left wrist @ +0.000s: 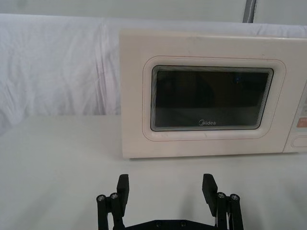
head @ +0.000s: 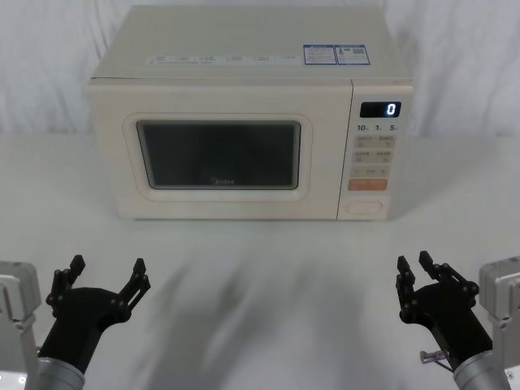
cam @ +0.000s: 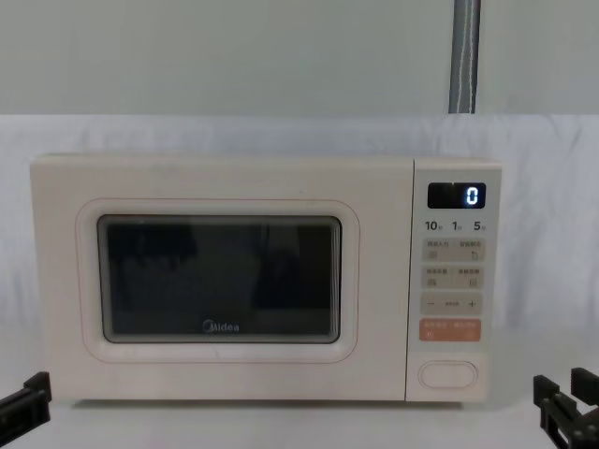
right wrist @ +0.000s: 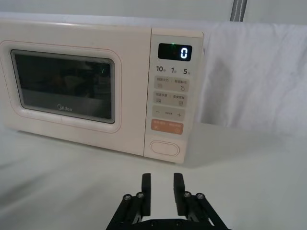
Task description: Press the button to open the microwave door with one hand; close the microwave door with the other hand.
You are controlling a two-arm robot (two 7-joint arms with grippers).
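White-covered table carries one item: the microwave (door shut, display reading 0), standing squarely toward its rear.

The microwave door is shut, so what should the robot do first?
Probably move the right gripper forward toward the button at the bottom of the keypad. The microwave door is closed, both grippers sit back from the microwave, and the right one is nearer the button. The left gripper waits, jaws open.

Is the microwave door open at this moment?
No, the microwave door sits shut, flush with the keypad panel beside it.
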